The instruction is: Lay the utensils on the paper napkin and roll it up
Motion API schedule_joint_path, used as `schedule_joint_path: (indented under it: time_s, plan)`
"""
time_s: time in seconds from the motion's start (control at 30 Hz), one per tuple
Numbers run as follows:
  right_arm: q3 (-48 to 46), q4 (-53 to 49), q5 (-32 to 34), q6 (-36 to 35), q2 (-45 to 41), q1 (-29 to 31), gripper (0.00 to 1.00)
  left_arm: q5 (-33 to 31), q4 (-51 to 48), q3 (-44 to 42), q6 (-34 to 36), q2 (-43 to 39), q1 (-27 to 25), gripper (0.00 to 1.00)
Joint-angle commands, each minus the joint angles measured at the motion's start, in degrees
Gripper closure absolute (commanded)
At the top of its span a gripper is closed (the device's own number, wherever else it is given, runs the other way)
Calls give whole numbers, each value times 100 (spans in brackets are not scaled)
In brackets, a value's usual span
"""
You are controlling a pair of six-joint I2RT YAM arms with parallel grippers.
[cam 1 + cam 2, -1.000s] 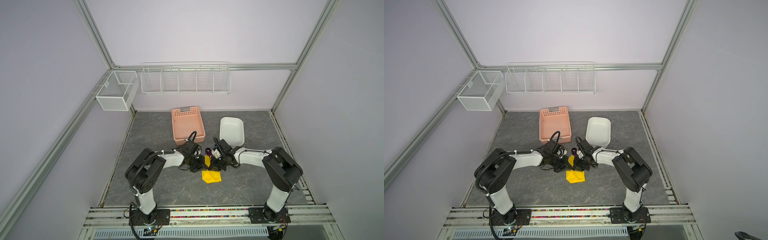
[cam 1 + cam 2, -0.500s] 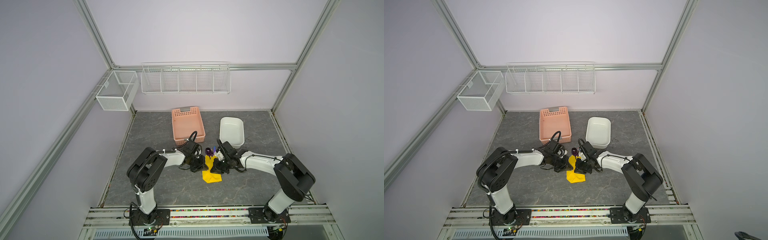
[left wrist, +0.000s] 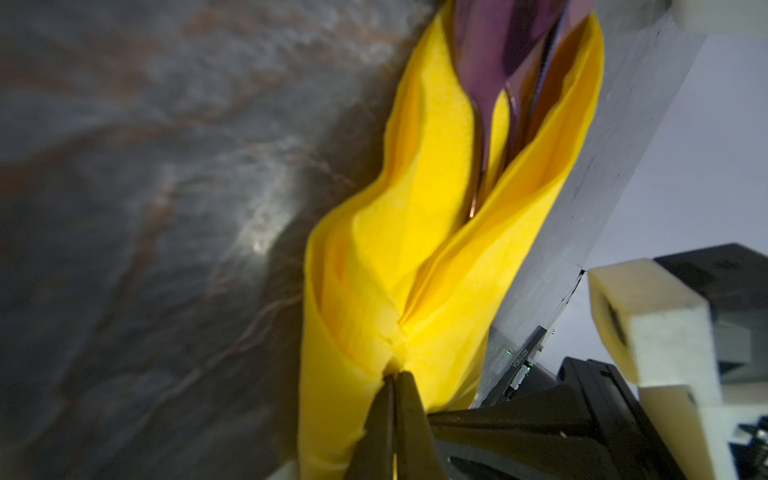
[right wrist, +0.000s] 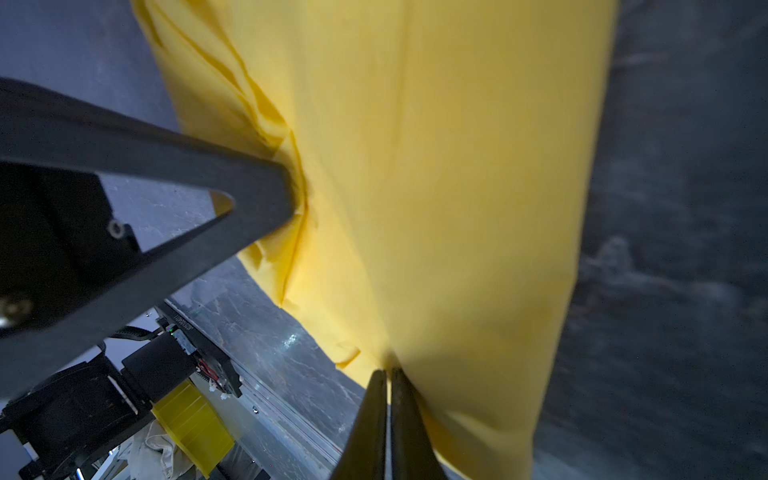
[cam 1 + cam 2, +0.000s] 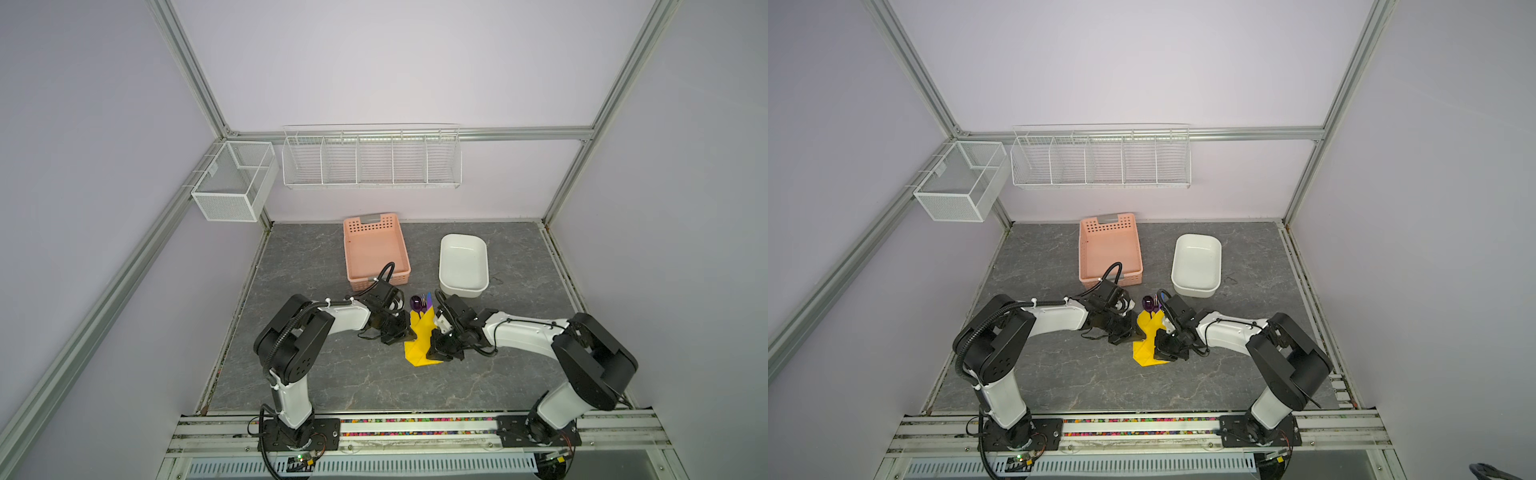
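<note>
Grey marbled tabletop (image 5: 332, 374) fills the lower middle of both top views, enclosed by pale lilac walls with aluminium framing. At the centre of the frame sits the thin bright yellow paper napkin (image 5: 420, 343), folded lengthwise into a narrow, creased bundle running from upper centre toward lower centre. Whether all of it rests on the surface cannot be told.

From the upper end of the paper napkin (image 5: 1147, 345) stick the glossy purple-black heads of the slim dark utensils (image 5: 418, 303). In the left wrist view the utensils (image 3: 494, 70) have their thin handles running down inside the yellow fold.

The left gripper (image 5: 409, 333) reaches in from the left of the frame. Its black jaws are pressed fully together on a pinch of the bundle's left side, seen close up at the left gripper (image 3: 394, 380). The right gripper (image 5: 433, 353) comes from the right, lower down the bundle. Its jaws are likewise squeezed tight on the napkin's right edge, as the right gripper (image 4: 388, 374) shows.

Above the bundle stand a pink perforated plastic basket (image 5: 376, 280) and, to its right, a white rounded rectangular tub (image 5: 462, 289). A white wire rack (image 5: 372, 160) and a white mesh box (image 5: 232, 183) hang in the upper part of the frame.
</note>
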Motion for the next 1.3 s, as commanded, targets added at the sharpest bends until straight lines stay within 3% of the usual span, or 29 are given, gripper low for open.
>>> schedule_joint_path:
  time_s: [0.0,0.23,0.7,1.27]
  plan:
    - [-134,-23,199,94,140,61,90,-183,-326,189,63,-164,-33,100]
    - [-177,100,163,115,134,53,91,102,-151,547,-137,-255,-77,100]
    - [-467,579,56,363,-59,56,92,379,75,1274,-309,516,-330,100]
    - [-1083,397,38,454,-1187,-391,92,325,4,1264,-190,786,-340,100]
